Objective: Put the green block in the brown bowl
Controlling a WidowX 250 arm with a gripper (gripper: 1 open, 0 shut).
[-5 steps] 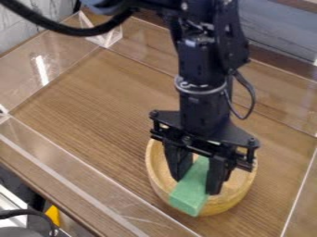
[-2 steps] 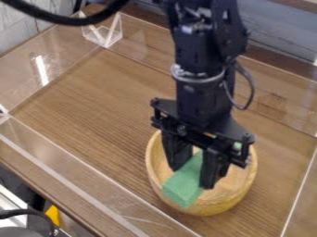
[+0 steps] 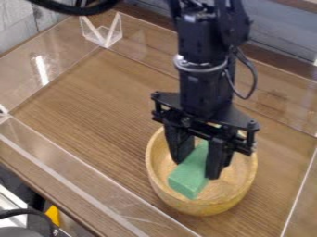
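The brown bowl point(image 3: 243, 189) sits on the wooden tabletop at the lower right of the camera view, with its thick tan rim showing around the arm. My black gripper point(image 3: 201, 164) points straight down over the bowl's inside. Its two fingers point(image 3: 221, 159) stand on either side of the green block point(image 3: 190, 176) and are shut on it. The bright green bar hangs tilted, its lower end down inside the bowl near the front-left wall. Its upper end is hidden between the fingers.
Clear acrylic walls point(image 3: 44, 69) fence the wooden tabletop point(image 3: 99, 106) on the left and front. A small clear plastic stand point(image 3: 102, 31) sits at the back left. The table's front edge runs along the bottom left.
The gripper and the green block have shifted slightly right and up. The block's lower end now lies further inside the bowl rather than over its front rim.
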